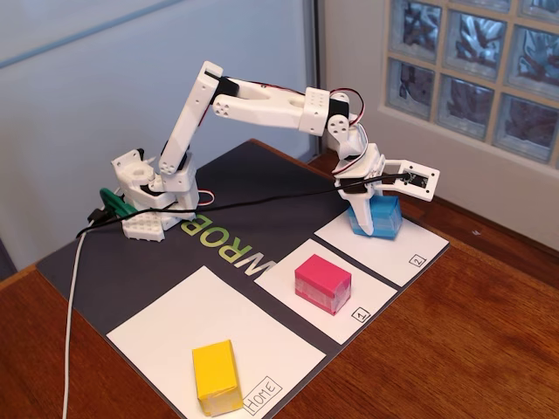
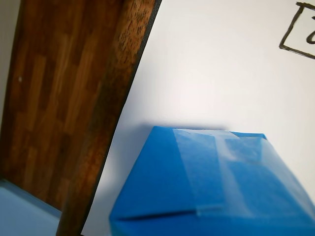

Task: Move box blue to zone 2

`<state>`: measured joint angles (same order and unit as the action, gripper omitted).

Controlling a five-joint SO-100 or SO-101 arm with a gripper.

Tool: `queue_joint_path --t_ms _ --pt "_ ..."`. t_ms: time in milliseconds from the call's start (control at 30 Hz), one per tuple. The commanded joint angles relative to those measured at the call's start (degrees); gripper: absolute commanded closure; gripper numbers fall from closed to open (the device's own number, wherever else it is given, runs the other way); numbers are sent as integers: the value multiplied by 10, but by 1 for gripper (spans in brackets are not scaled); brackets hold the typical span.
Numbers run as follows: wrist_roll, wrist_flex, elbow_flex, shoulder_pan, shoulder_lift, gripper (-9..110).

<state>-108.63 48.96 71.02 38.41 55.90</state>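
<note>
The fixed view shows three blocks: blue block (image 1: 383, 216) on sheet 2 (image 1: 410, 249) at three o'clock, one pink (image 1: 322, 285), one yellow (image 1: 216, 377). The arm reaches out, gripper (image 1: 362, 218) down at the blue block; jaw state unclear. The wrist view shows the blue block (image 2: 216, 191) on white paper (image 2: 211, 64).

A reddish-brown wooden table (image 1: 489, 332) fills the lower and right parts of the fixed view, its grain catching soft, even daylight. Behind it, at upper left, stands a pale blue-grey wall panel (image 1: 105, 96) crossed by a faint slanting line. At upper right sits a window of square glass blocks (image 1: 472, 70) in a white grid, above a cream-coloured sill (image 1: 489, 188).
</note>
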Motion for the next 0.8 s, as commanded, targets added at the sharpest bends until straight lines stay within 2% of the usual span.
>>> queue_joint_path --t_ms 0,400,533,767 --pt "-2 -13 2 3 -8 102" --pt "0 -18 2 3 -14 100" --pt "3 -21 2 4 -15 84" --pt "31 -33 2 5 -13 70"
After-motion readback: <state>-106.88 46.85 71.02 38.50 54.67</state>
